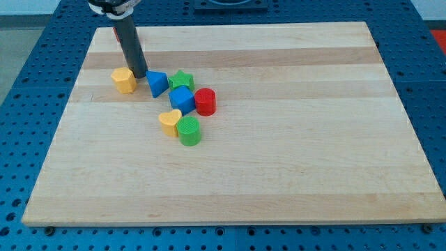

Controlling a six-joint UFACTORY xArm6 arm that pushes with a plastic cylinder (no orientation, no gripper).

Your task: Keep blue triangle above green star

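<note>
So my tip (pixel 139 75) is down on the wooden counter (pixel 279 174) in the upper left part of the view, sitting right in the gap between the yellow block (pixel 124 80) on its left and the blue triangle (pixel 156 84) on its right. It looks just beside both, maybe brushing the triangle's left edge, but I can't tell for sure. No gripper on this arm, just the dark rod, so nothing is being held.

The blue triangle is immediately left of the green star (pixel 181 79), touching or nearly so, and roughly level with it, not above it in the view. Just below the star is a blue cube (pixel 182 100), and a red cylinder (pixel 205 102) is pressed against the cube's right side. Further toward the view's bottom, a yellow heart-ish block (pixel 169 122) sits beside a green cylinder (pixel 189 130), the two touching. The whole bunch is clustered in the counter's left half.
</note>
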